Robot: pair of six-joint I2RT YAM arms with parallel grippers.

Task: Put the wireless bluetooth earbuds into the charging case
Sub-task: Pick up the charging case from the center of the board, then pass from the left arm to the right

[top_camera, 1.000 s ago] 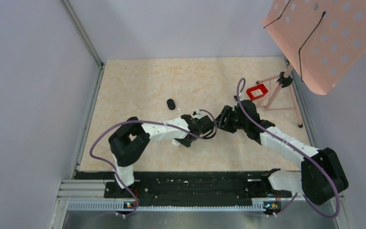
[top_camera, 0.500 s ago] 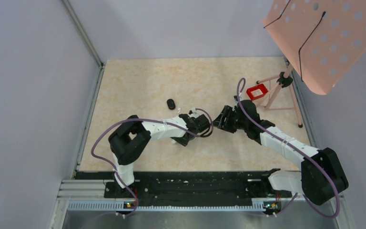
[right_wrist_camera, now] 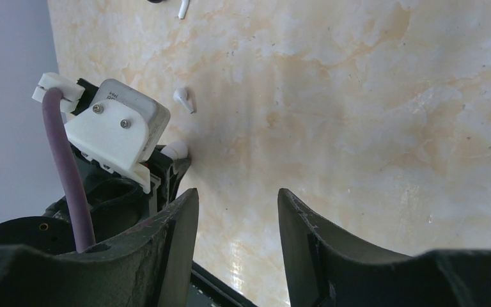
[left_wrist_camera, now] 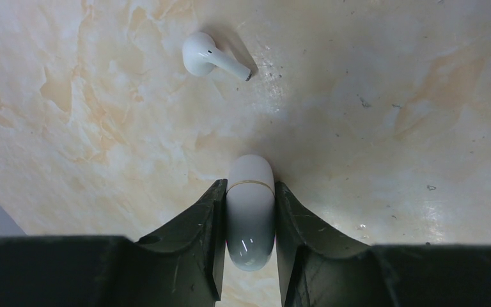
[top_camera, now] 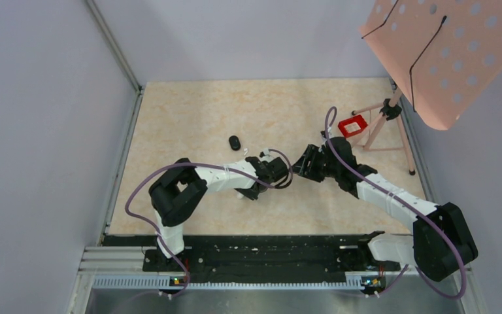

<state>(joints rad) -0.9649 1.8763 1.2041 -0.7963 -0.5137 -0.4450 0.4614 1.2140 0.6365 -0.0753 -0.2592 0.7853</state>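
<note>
One case (left_wrist_camera: pixel 250 214) in left pincer (left_wrist_camera: pixel 249 187); one white earbud (left_wrist_camera: pixel 212 56) near.

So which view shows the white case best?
The left wrist view: the white case fills the middle, clamped in the left gripper. The right wrist view shows only its tip; the top view, next to nothing.

Left arm (top_camera: pixel 225 176) is folded at the elbow, forearm reaching toward the middle, wrist pitched down. The left tool (left_wrist_camera: pixel 250 192) sits low, both fingers pressed against the sides of a white case (left_wrist_camera: pixel 250 220). Right arm (top_camera: pixel 392 199) stretches inward to meet it. The right tool (right_wrist_camera: pixel 236 198) gapes with nothing between its fingers, facing the left wrist.
</note>
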